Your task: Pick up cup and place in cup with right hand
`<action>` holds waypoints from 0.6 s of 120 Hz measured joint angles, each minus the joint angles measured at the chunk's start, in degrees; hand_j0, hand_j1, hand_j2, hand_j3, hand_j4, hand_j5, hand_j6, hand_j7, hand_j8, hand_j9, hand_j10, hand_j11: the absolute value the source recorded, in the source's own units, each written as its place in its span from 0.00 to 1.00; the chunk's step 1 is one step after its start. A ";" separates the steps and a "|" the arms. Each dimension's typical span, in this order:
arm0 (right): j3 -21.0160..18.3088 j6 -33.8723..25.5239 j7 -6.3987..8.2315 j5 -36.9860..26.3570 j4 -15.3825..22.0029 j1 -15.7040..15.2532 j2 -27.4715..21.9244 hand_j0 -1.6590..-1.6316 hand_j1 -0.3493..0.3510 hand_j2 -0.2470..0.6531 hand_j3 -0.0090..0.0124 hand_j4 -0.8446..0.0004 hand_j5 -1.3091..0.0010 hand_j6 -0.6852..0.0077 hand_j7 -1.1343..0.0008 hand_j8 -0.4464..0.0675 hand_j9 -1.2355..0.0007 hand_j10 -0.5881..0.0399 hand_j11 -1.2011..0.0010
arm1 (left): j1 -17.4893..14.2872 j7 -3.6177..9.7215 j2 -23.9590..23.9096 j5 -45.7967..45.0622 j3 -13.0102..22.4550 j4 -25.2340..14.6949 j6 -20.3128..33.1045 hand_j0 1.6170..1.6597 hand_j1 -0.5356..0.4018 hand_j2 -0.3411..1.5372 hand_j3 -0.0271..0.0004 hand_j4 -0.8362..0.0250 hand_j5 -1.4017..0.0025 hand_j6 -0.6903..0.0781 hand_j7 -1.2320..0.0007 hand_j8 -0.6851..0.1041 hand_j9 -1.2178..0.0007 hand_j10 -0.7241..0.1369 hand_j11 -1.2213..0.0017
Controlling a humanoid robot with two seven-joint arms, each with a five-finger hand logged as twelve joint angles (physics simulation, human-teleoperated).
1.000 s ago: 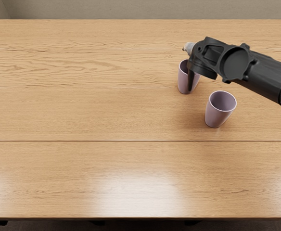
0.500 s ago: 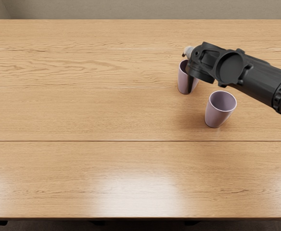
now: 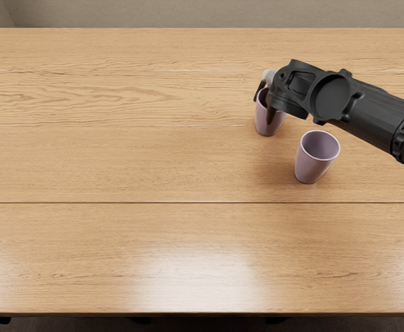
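My right hand (image 3: pixel 264 108) is at the far cup (image 3: pixel 268 126), a light purple cup standing upright on the table. A dark finger reaches down at its left side and the thumb lies across its near side, so the hand is shut on it. The hand and wrist cover part of its rim and right side. The second cup (image 3: pixel 310 166), of the same purple, stands upright and open side up, nearer and to the right, apart from the first. Its inside shows no contents.
The right forearm (image 3: pixel 378 114) slants in from the right edge, passing above and behind the nearer cup. Both cups stand on the right part of the wooden table (image 3: pixel 133 159). A plain wall rises behind the table's far edge.
The fingers have curled down along the far cup's left side, and the thumb has moved slightly left across it. The forearm first shifted a little down and left. The nearer cup has not moved.
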 joint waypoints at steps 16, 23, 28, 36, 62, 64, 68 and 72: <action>0.70 0.70 -0.01 0.90 0.14 0.53 -0.42 0.25 0.79 0.32 0.42 0.41 0.39 0.76 0.34 0.72 0.36 0.67 0.36 | 0.00 -0.01 0.00 0.01 0.01 0.01 0.00 0.96 0.94 0.18 0.99 0.97 0.99 0.89 1.00 0.86 1.00 0.84 0.99; 2.02 1.78 0.00 1.07 0.31 1.10 -0.94 0.29 0.80 0.38 0.45 0.40 0.36 0.74 0.32 0.73 0.34 0.66 0.34 | 0.00 0.00 0.00 0.02 0.00 0.01 0.00 0.96 0.94 0.18 0.99 0.97 0.99 0.89 1.00 0.86 1.00 0.84 0.99; 2.88 2.85 0.02 1.12 0.50 1.68 -1.52 0.28 0.75 0.32 0.45 0.38 0.36 0.73 0.32 0.74 0.34 0.67 0.33 | 0.00 0.00 0.00 0.02 -0.01 0.01 0.00 0.96 0.94 0.18 0.99 0.97 0.99 0.89 1.00 0.86 1.00 0.84 0.99; 5.88 5.99 0.04 1.17 1.10 2.51 -2.92 0.25 0.77 0.32 0.47 0.37 0.35 0.74 0.31 0.75 0.34 0.67 0.32 | 0.00 -0.01 0.00 0.02 -0.01 0.01 0.00 0.96 0.94 0.18 0.99 0.97 0.99 0.89 1.00 0.86 1.00 0.84 0.99; 9.26 12.99 0.04 2.70 15.28 6.93 -17.55 0.23 0.75 0.32 0.40 0.35 0.33 0.72 0.29 0.71 0.33 0.62 0.32 | 0.00 -0.01 0.00 0.02 -0.02 0.01 0.00 0.96 0.94 0.18 0.99 0.97 0.99 0.89 1.00 0.86 1.00 0.84 0.99; 9.24 13.23 0.03 2.78 17.26 7.16 -19.47 0.23 0.78 0.38 0.40 0.35 0.33 0.73 0.29 0.72 0.33 0.63 0.32 | 0.00 0.00 0.00 0.02 -0.01 0.01 0.00 0.96 0.94 0.18 0.99 0.97 0.99 0.89 1.00 0.86 1.00 0.84 0.99; 9.19 13.59 0.02 2.90 21.27 7.55 -23.36 0.27 0.79 0.35 0.39 0.40 0.32 0.75 0.29 0.77 0.33 0.66 0.31 | 0.00 0.00 0.00 0.02 -0.02 0.02 0.00 0.96 0.94 0.18 0.99 0.97 0.99 0.89 1.00 0.86 1.00 0.84 0.99; 9.20 13.87 0.03 3.17 25.18 7.91 -27.32 0.27 0.77 0.32 0.41 0.40 0.32 0.76 0.29 0.77 0.33 0.67 0.31 | 0.00 0.00 0.00 0.02 -0.03 0.02 0.00 0.96 0.94 0.18 0.99 0.97 0.99 0.89 1.00 0.86 1.00 0.84 0.99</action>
